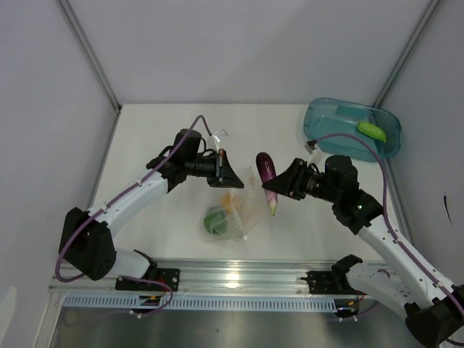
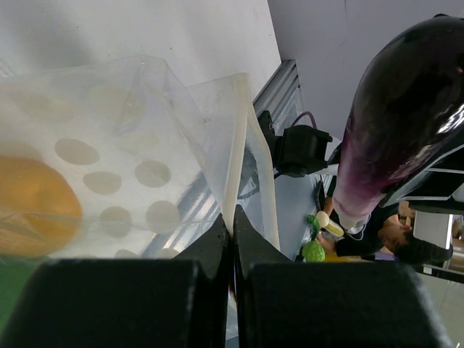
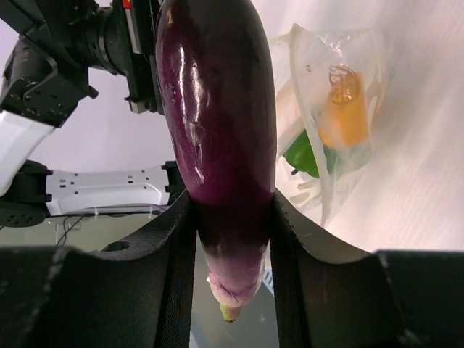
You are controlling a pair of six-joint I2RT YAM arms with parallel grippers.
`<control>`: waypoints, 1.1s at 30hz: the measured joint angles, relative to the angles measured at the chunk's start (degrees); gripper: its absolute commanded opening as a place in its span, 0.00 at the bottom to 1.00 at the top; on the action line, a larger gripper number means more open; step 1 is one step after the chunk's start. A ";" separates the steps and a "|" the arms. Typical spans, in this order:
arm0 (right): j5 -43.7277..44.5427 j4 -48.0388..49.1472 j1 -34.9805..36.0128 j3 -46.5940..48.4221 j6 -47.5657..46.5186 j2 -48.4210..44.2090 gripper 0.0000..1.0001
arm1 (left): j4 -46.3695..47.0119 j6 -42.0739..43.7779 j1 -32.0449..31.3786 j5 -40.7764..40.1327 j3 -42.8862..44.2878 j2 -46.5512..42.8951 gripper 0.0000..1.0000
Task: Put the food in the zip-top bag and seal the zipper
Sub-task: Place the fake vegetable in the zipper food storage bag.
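The clear zip-top bag [image 1: 233, 209] hangs from my left gripper [image 1: 230, 174], which is shut on its zipper edge [image 2: 233, 174]. Inside it lie the orange-yellow fruit [image 1: 229, 202] and the dark-green pepper [image 1: 214, 220]; they also show in the right wrist view, the fruit [image 3: 342, 116] above the pepper [image 3: 304, 154]. My right gripper [image 1: 281, 185] is shut on the purple eggplant [image 1: 267, 178], held above the table just right of the bag's mouth. The eggplant stands down the middle of the right wrist view [image 3: 217, 138]. The light-green piece [image 1: 372, 130] lies in the teal tray.
The teal translucent tray [image 1: 326, 119] stands at the back right corner. Grey walls close the table at back and sides. A metal rail [image 1: 232, 279] runs along the near edge.
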 measured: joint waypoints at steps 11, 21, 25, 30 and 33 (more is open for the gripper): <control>0.85 1.33 3.93 0.90 5.18 6.27 0.00 | 0.00 0.00 0.00 -0.09 0.00 0.00 0.01; 1.70 -2.43 5.88 1.20 10.25 4.26 0.00 | 0.02 0.00 0.00 -0.68 0.02 0.00 0.01; 1.44 -3.80 6.51 0.83 12.31 2.43 0.00 | 0.02 0.00 0.00 -1.36 0.02 0.00 0.01; 0.04 -3.89 7.93 -1.36 14.86 1.66 0.00 | 0.04 0.02 0.00 -1.57 0.02 0.00 0.01; -0.33 -4.57 9.18 -1.62 15.23 2.05 0.00 | 0.07 0.00 0.00 -1.64 0.02 0.00 0.00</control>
